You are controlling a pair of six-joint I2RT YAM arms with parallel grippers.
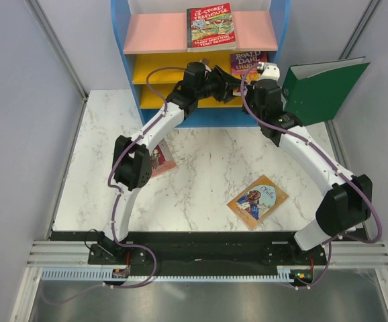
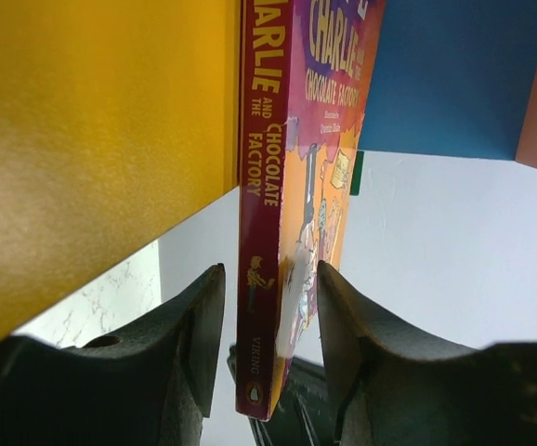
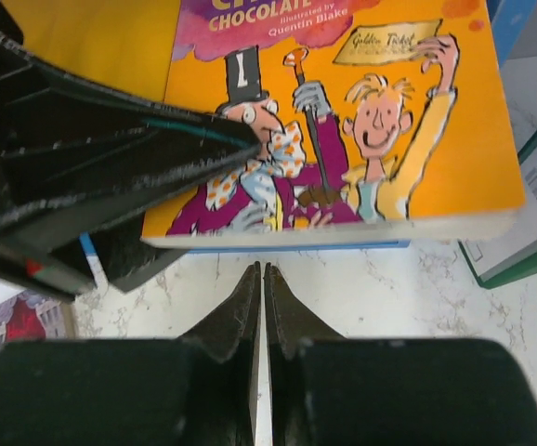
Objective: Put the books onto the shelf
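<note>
The left tool (image 2: 268,269) is part open around a book (image 2: 267,186) at the shelf's (image 1: 155,33) front edge while the right tool (image 3: 262,276), fingers together and empty, is seemingly lining up to push it in.

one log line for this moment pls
left gripper: part open around charlie book at yellow shelf board | right gripper: shut, empty, by book's edge | table: orange book, maroon book

Four books (image 1: 211,27) (image 1: 249,64) (image 1: 162,159) (image 1: 258,200), one shelf (image 1: 157,33), one binder (image 1: 318,87)
</note>
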